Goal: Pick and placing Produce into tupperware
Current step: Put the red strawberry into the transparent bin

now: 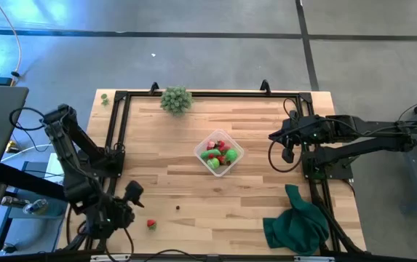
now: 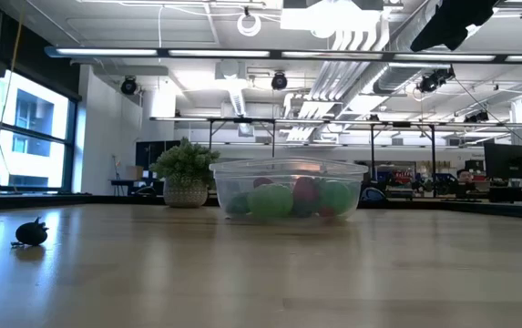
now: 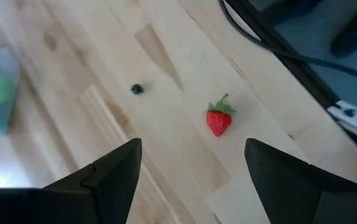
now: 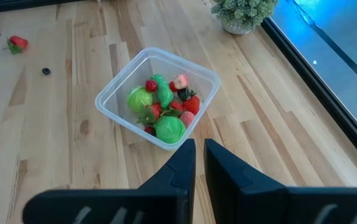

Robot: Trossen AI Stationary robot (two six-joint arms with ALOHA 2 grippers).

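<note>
Below the part-open, empty left gripper [image 3: 190, 171] lies a small red toy strawberry [image 3: 219, 118]; it looks light, so pinch its round middle.

Bare wooden surface [image 1: 259, 138] surrounds the clear tupperware [image 1: 219, 152] at centre. Obstacles: a bushy plant [image 1: 176, 100] at eleven o'clock, a green cloth [image 1: 297, 222] at four o'clock, and a strawberry [image 1: 151, 224] and small dark piece [image 1: 177, 207] at seven o'clock.
</note>
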